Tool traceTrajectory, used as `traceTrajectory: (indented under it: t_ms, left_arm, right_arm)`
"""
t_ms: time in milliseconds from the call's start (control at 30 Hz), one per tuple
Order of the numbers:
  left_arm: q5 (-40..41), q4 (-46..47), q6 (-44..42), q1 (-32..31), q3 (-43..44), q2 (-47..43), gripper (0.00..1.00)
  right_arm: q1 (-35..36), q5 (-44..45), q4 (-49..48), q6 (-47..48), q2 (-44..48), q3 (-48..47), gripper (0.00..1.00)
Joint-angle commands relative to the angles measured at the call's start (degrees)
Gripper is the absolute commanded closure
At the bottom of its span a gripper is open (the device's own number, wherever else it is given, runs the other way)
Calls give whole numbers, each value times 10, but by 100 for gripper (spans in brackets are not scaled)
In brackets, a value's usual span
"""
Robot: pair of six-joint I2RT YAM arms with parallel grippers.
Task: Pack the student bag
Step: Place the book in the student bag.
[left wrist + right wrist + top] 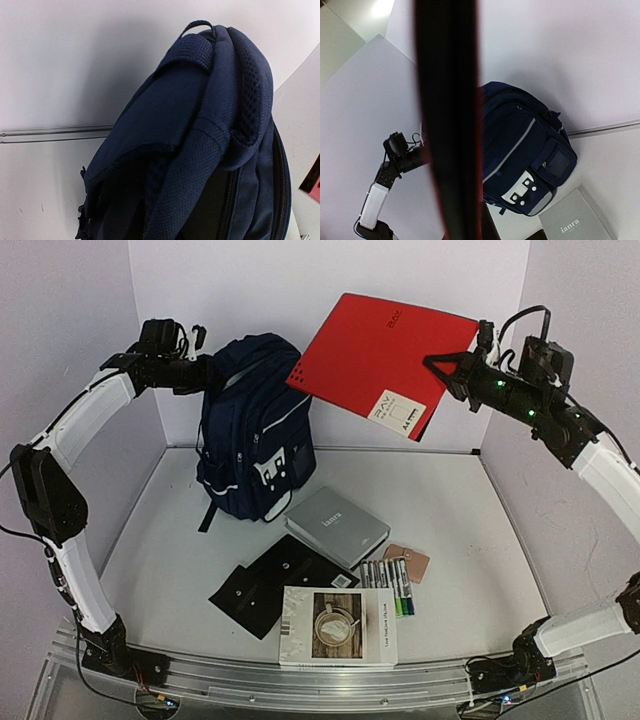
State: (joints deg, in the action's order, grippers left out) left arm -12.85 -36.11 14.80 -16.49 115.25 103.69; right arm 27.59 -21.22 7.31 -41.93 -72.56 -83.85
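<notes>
Item: table (pixel 500 560), white, closed in by walls at the left, far and right edges, with the arm bases along the near edge. Bare tabletop is shown on the right side and in a narrower strip at the near left. Item: student bag (pixel 255 430), navy, stood upright at the far left-centre against the far wall, front pocket turned to the near side; its straps and carry loop are seen in the left wrist view (pixel 200 150). Item: left gripper (pixel 205 372), placed at the upper left edge of the bag, fingers pressed together; whether fabric is caught between them cannot be told. Item: right gripper (pixel 445 368), raised at the far right, pinching the right edge of a red folder (pixel 380 355). The folder is held tilted in the air, its lower left corner just beside the top of the bag; contact cannot be told. It is seen edge-on in the right wrist view (pixel 447 120). Items laid near centre: grey box (pixel 337 525), black pouch (pixel 265 585), book (pixel 338 627), markers (pixel 390 590), tan tag (pixel 408 562).
</notes>
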Motion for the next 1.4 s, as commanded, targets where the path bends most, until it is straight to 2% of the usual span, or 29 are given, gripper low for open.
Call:
traceTrajectory:
  t_ms: [0, 133, 333, 533, 600, 733, 900, 1033, 1200, 1367]
  left_arm:
    - [35, 96, 49, 0, -69, -78, 100]
    - [75, 150, 111, -27, -130, -121, 100]
    - [192, 153, 128, -120, -121, -121, 100]
    - [211, 149, 150, -137, -138, -127, 100]
    - [206, 151, 146, -137, -150, -136, 100]
    - [195, 173, 126, -137, -191, -170, 100]
    - [180, 190, 94, -137, -227, -195, 100]
    - [153, 204, 69, -137, -243, -209, 100]
    - [104, 213, 42, -137, -249, -217, 100]
    - [61, 215, 32, -137, -275, -224, 100]
  right_arm:
    - [7, 22, -111, -47, 1, -54, 100]
    - [18, 15, -124, -74, -13, -81, 100]
    - [57, 44, -124, -102, -36, -82, 100]
    - [98, 56, -109, -125, -87, -85, 100]
    - [110, 71, -58, -118, -111, -101, 100]
    - [146, 171, 78, -78, -144, -153, 100]
    - [182, 303, 195, -56, -152, -179, 100]
    - [216, 418, 311, -44, -180, -242, 100]
    - [243, 443, 350, -47, -215, -285, 100]
    - [278, 489, 429, -43, -306, -418, 100]
